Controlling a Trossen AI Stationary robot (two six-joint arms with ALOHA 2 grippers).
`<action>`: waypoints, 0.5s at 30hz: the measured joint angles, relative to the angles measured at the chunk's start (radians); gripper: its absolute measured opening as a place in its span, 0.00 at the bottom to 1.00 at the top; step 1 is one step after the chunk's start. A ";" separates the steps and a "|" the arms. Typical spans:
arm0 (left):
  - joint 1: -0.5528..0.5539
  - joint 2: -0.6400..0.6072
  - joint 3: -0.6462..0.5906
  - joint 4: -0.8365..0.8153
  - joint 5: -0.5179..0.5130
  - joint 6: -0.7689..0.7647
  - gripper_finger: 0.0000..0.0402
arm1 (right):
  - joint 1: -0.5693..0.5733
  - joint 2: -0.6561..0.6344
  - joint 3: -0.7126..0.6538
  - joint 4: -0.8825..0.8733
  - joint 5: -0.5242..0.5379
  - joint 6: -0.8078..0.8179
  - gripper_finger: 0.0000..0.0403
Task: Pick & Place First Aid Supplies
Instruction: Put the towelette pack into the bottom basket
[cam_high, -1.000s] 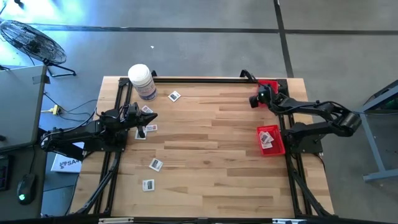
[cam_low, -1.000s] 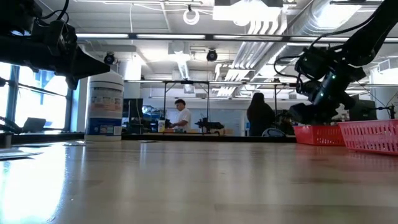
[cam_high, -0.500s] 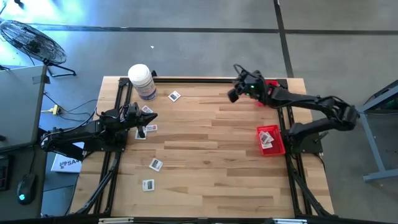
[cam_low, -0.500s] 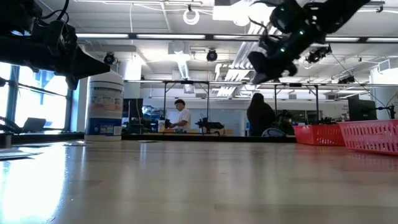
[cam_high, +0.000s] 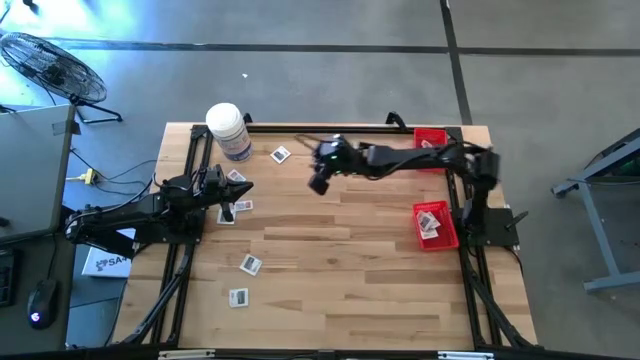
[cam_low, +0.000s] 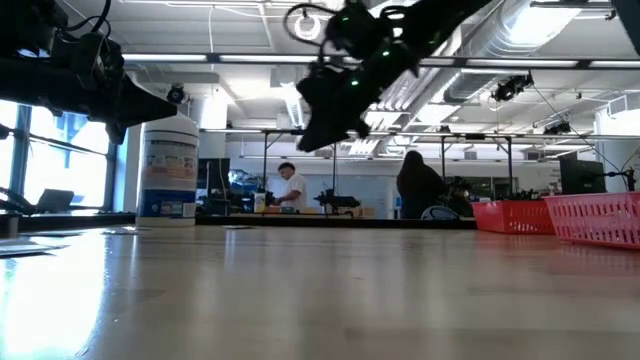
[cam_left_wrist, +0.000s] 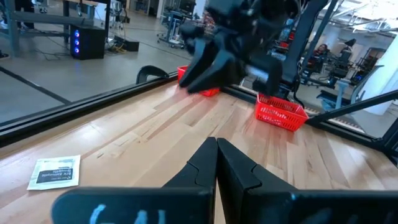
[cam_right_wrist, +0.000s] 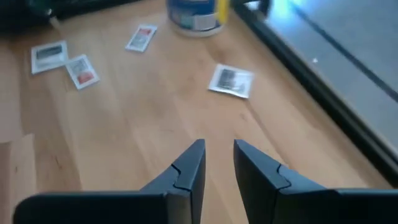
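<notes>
Several small white packets lie flat on the wooden table: one (cam_high: 280, 154) near the far edge, a cluster (cam_high: 236, 208) by my left gripper, and two (cam_high: 250, 264) toward the near left. My right gripper (cam_high: 320, 182) hangs open above the table's far middle, slanting down toward the far packet (cam_right_wrist: 231, 81), with nothing between its fingers (cam_right_wrist: 189, 165). My left gripper (cam_high: 240, 188) waits shut at the left, level above the table, next to a packet (cam_left_wrist: 56, 172).
A big white jar (cam_high: 228, 130) with a bluish label stands at the far left corner. One red basket (cam_high: 436, 226) holding packets sits at the right edge, another (cam_high: 431, 137) at the far right corner. People stand in the room behind the table.
My right gripper has swung from the red basket at the far right corner toward the table's left, rising and stretching out over the far middle of the table, and has turned so that it slants down toward the packets.
</notes>
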 joint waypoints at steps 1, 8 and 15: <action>0.000 0.000 0.000 0.000 0.000 0.000 0.00 | 0.006 0.037 0.043 -0.024 -0.001 -0.003 0.19; 0.000 0.000 0.000 0.000 0.000 0.000 0.00 | 0.046 0.247 0.288 -0.106 0.014 -0.012 0.19; 0.000 0.000 0.000 0.000 0.000 0.000 0.00 | 0.133 0.359 0.399 -0.087 -0.081 -0.058 0.19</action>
